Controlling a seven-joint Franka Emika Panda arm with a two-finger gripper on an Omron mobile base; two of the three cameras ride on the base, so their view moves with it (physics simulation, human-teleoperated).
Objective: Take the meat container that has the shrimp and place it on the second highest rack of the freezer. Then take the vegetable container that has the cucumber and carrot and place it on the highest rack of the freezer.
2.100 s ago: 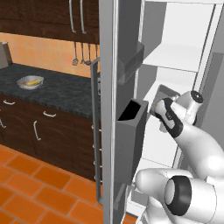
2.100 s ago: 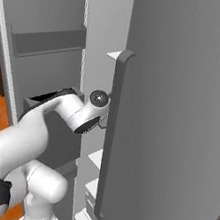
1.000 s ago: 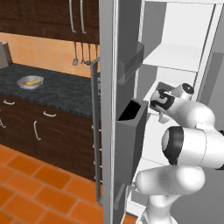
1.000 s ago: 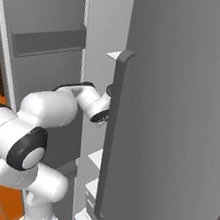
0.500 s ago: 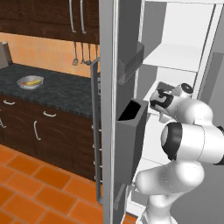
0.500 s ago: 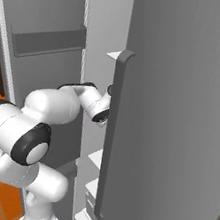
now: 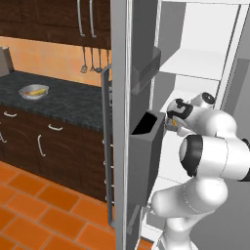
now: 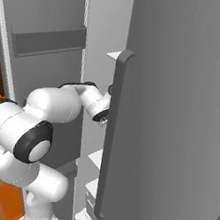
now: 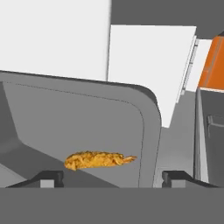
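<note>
Now the meat container (image 9: 109, 131), a grey tray with rounded corners, lies directly in front of the claw (image 9: 111, 177), and the shrimp (image 9: 98, 159) rests on its floor close to the near edge, between the two dark fingertips (image 9: 48, 177). The fingertips stand wide apart, one at each side of the tray's near edge, so the claw is open and does not grip the tray. Behind the tray is the white interior of the freezer (image 7: 195, 44).

From the left base view, the white arm is bent sharply, with its elbow low and its hand (image 7: 178, 112) reaching into the open freezer at the height of the second highest rack (image 7: 188, 90). From the right base view, the wrist passes behind the grey door with the long vertical handle (image 8: 111, 132).

To the left of the freezer there is a dark surface (image 7: 63, 100) that carries a bowl (image 7: 34, 91) with yellowish and orange pieces inside. Below it are dark cabinets, and the floor (image 7: 44, 215) is of orange tiles.
</note>
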